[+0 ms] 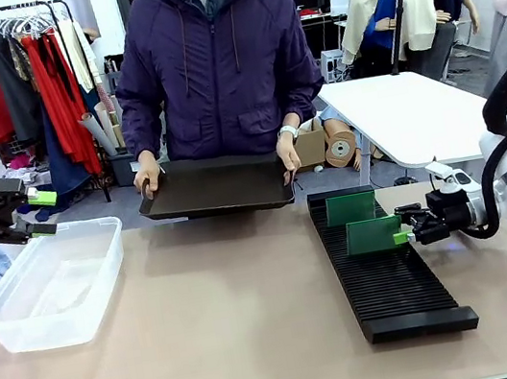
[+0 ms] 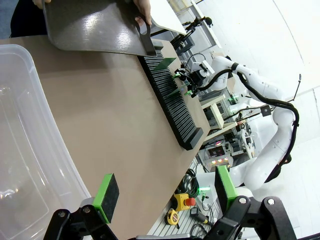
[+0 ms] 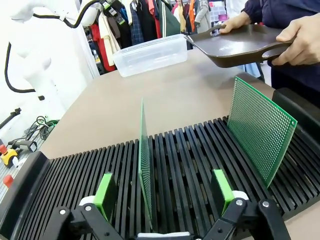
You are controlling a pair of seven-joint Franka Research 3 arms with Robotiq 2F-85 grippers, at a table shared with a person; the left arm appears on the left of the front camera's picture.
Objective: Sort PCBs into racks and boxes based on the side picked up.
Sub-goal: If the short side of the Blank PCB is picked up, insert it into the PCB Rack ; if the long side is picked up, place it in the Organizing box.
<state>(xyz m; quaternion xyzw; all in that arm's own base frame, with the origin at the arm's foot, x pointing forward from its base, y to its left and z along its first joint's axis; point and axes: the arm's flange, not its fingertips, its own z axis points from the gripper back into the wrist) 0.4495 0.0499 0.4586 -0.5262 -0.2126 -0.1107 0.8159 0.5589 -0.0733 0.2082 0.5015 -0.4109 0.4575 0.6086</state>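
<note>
Beige matte table (image 1: 209,333) bears ribbed black rack (image 1: 385,274), thin PCBs (image 1: 373,235).

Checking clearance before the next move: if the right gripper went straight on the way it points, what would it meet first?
The right gripper is open astride a PCB standing in the rack. Going on, the gripper would probably meet that board's near edge first, then the rack; depth is unclear.
</note>
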